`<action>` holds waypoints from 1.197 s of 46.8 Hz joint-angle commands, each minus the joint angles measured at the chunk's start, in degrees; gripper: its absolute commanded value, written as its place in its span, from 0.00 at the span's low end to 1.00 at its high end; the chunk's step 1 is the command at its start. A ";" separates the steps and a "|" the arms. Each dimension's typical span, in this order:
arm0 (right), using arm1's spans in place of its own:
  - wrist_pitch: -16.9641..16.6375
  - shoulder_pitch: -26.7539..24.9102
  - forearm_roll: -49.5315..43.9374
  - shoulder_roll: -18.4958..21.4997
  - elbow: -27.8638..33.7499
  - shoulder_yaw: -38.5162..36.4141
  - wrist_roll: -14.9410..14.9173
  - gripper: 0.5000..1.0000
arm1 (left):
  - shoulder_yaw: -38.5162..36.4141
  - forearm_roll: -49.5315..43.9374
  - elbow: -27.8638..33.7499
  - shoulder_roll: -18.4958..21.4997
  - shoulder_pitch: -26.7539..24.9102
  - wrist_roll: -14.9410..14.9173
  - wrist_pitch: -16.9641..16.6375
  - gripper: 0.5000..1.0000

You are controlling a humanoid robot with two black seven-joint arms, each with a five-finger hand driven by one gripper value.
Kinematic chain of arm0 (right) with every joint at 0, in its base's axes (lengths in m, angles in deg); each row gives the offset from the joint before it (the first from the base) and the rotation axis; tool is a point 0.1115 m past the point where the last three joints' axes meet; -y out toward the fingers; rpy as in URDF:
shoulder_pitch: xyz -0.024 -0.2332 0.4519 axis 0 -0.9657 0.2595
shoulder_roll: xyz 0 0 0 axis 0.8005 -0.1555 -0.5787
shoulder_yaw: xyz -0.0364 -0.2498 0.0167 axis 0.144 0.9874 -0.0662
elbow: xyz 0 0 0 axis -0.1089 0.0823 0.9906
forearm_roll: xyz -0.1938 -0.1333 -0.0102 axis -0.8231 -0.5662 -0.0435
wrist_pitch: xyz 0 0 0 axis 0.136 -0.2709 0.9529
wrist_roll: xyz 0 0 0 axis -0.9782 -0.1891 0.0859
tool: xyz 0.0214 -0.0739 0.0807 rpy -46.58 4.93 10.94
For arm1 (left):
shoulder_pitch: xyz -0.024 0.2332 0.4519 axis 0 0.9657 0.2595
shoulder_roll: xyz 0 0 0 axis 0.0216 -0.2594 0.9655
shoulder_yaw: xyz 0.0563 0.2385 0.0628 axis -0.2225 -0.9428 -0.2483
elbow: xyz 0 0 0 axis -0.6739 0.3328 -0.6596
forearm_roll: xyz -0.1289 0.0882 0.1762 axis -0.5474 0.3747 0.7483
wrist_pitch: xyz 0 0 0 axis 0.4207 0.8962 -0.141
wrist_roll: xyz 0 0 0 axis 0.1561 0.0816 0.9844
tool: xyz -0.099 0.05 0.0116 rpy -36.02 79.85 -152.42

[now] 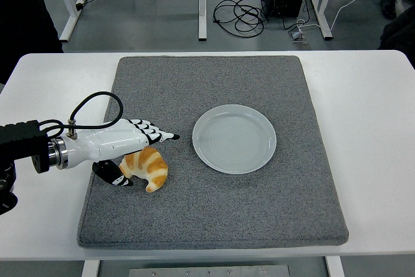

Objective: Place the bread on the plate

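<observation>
The left hand [126, 150] is spread around the bread's [147, 168] left end, left of the plate [234, 139].

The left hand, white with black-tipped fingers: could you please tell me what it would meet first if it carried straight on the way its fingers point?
Probably the round pale grey plate. The left hand points right, over the golden croissant, though its height is unclear.
</observation>
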 commanded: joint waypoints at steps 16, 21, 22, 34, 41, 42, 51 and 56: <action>0.00 0.00 0.00 0.00 0.00 -0.03 0.00 1.00 | -0.22 0.46 -5.79 -2.21 2.28 0.16 -6.48 0.95; 0.00 0.00 0.00 0.00 0.00 -0.03 0.09 1.00 | -0.22 0.29 -6.06 -2.21 3.34 0.25 -7.10 0.95; 0.00 0.00 0.00 0.00 0.00 0.06 0.09 1.00 | -0.22 0.29 -5.97 -2.21 3.43 0.25 -7.10 0.95; 0.00 0.00 0.00 0.00 0.00 -0.03 0.00 1.00 | -0.22 0.20 -5.97 -3.96 3.87 0.25 -7.10 0.95; 0.00 0.00 0.00 0.00 0.00 0.06 0.00 1.00 | -0.22 -0.06 -6.06 -4.58 3.87 0.25 -7.10 0.95; 0.00 0.00 0.00 0.00 0.00 -0.03 0.00 1.00 | -0.22 -0.06 -6.06 -4.67 3.95 0.25 -7.19 0.95; 0.00 0.00 0.00 0.00 0.00 0.06 0.00 1.00 | -0.13 0.02 -6.15 -4.76 4.66 0.34 -7.37 0.95; 0.00 0.00 0.00 0.00 0.00 -0.03 0.00 1.00 | -0.22 0.29 -6.67 -4.76 4.66 0.34 -8.68 0.94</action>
